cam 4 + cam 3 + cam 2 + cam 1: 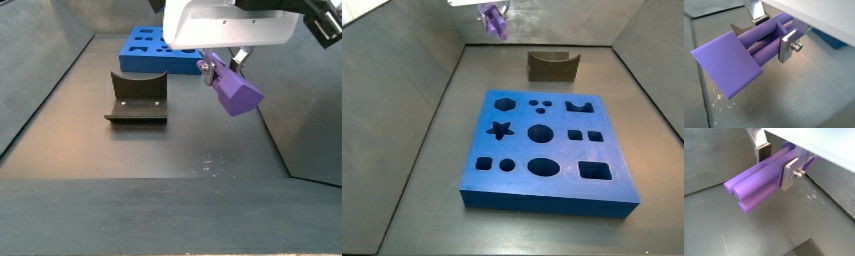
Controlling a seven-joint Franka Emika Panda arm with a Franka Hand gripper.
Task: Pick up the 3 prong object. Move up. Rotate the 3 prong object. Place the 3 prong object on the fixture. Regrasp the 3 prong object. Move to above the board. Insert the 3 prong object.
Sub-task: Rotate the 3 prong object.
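fingers (776,163) clamp 3 prong object (754,185) above dark grey floor (147,150)

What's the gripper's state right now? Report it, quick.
Gripper: shut on the 3 prong object, held in the air, clear of the fixture and the board.

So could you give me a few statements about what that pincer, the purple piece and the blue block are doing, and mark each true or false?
1. The pincer is shut on the 3 prong object. True.
2. The 3 prong object already sits in a hole of the board. False: in both side views it hangs in the air, away from the board.
3. The fixture carries nothing in its notch. True.
4. The board has a star-shaped hole. True.
5. The fixture stands on top of the board. False: it stands on the floor beside the board.
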